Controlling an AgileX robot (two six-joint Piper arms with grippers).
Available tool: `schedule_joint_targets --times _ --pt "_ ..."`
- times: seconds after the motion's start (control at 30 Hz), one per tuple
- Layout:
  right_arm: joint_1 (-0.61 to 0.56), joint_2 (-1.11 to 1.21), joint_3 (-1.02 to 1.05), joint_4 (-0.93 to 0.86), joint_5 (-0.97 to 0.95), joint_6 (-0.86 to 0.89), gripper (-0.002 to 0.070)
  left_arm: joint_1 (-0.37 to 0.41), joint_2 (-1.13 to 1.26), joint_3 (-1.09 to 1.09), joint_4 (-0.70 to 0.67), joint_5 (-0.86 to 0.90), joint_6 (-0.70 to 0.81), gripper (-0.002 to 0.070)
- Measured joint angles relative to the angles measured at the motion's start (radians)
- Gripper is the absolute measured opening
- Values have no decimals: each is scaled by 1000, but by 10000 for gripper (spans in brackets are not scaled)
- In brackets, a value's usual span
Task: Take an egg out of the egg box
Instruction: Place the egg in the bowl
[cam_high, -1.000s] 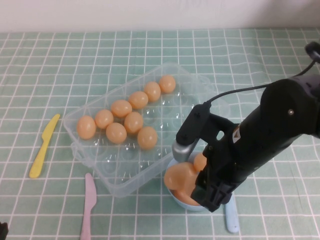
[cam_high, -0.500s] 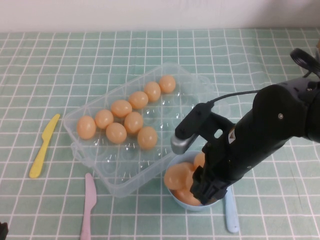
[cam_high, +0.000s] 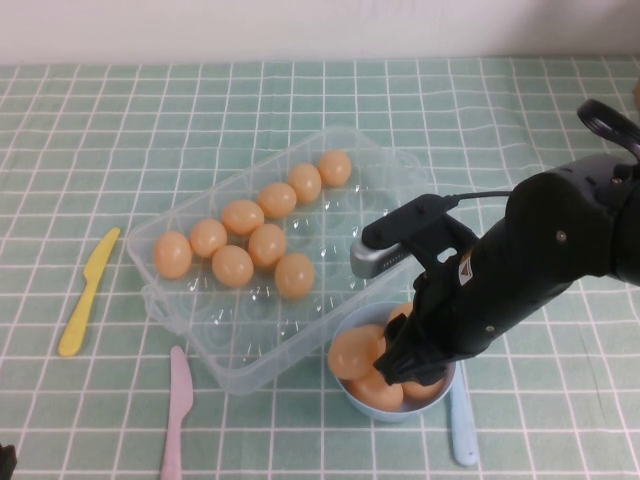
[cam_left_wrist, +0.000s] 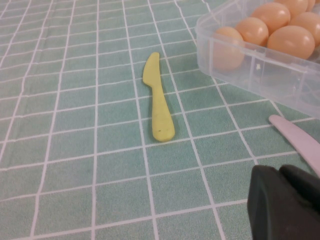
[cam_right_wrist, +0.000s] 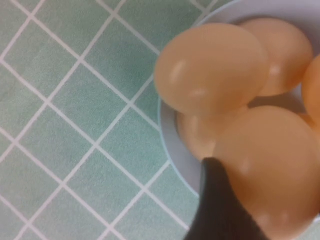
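Note:
The clear plastic egg box (cam_high: 205, 335) lies open left of centre, with several orange-tan eggs (cam_high: 267, 243) in its dimples. My right gripper (cam_high: 412, 368) hangs low over the small light-blue bowl (cam_high: 398, 414), just right of the box's near corner. It is shut on an egg (cam_right_wrist: 270, 170), which presses against the one dark finger (cam_right_wrist: 220, 210) that shows. Other eggs (cam_right_wrist: 212, 67) lie in the bowl (cam_right_wrist: 172, 145) under it. My left gripper (cam_left_wrist: 286, 205) is shut and empty, over the cloth well in front of the box, to its left.
A yellow plastic knife (cam_high: 88, 290) lies left of the box and also shows in the left wrist view (cam_left_wrist: 157, 100). A pink knife (cam_high: 177, 410) lies in front of the box. A light-blue knife (cam_high: 462, 420) lies right of the bowl. A green checked cloth covers the table.
My right arm has turned its gripper over the bowl, with hardly any other movement. The left arm has not moved.

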Motion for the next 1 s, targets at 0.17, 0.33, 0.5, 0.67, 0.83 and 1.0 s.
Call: schedule_joint_targets --times 0.17,0.33,0.5,0.67,0.83,1.0 --pt "0 0 0 -15 -11 0 347 0 0 0 0 0 0 -4" --pt "0 4 0 -17 -33 1 347 0 0 0 0 0 0 -5" --pt "0 22 0 -19 -40 11 347 0 0 0 0 0 0 -4" --pt "0 32 0 -19 -42 20 347 0 0 0 0 0 0 -4" --pt "0 35 0 -23 -48 22 347 0 0 0 0 0 0 -4" --pt "0 35 0 -23 -50 22 347 0 0 0 0 0 0 -5"
